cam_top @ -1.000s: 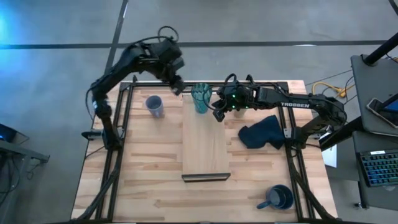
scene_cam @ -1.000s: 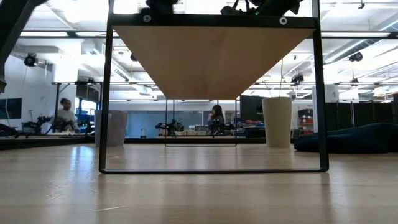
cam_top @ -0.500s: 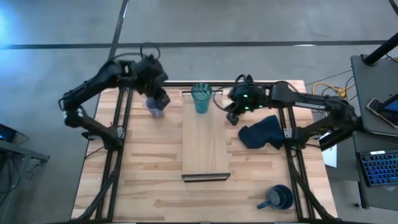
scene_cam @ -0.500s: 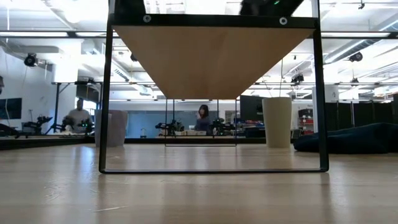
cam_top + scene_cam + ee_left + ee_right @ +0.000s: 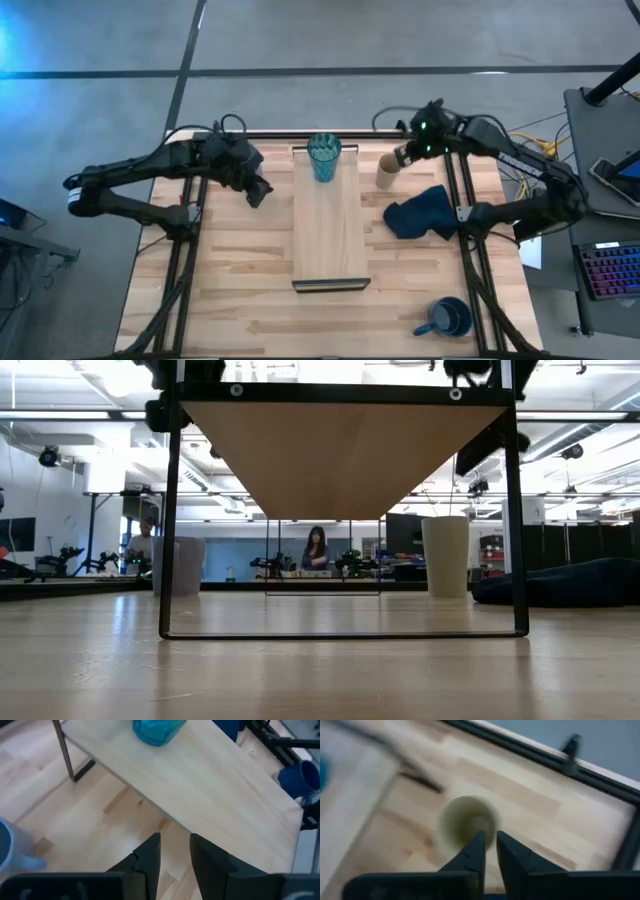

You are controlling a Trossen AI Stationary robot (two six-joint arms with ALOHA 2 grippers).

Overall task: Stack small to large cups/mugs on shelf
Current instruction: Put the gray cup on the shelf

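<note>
Four vessels are seen from above. The teal glass (image 5: 323,157) stands upright on the far end of the shelf (image 5: 331,240), alone on the board. The tan cup (image 5: 387,170) stands on the tabletop (image 5: 240,280) just beside the shelf's right edge, near the far end. The dark blue mug (image 5: 449,318) sits at the near right corner of the tabletop, well apart from the shelf. The pale mug (image 5: 9,851) is hidden under the left arm in the high view and is seen in the low view and at the edge of the left wrist view, standing on the tabletop to the left of the shelf. A navy cloth (image 5: 425,213) lies crumpled on the tabletop right of the shelf, near the tan cup. The left gripper (image 5: 256,189) is held over the tabletop between the table's left frame and the shelf, its fingers (image 5: 150,854) brought close with a narrow gap and nothing between them. The right gripper (image 5: 407,156) is held just past the tan cup, near the far right of the table, its fingers (image 5: 479,851) nearly together and empty, the cup's mouth seen beyond them. A person (image 5: 317,549) is visible in the room behind.
</note>
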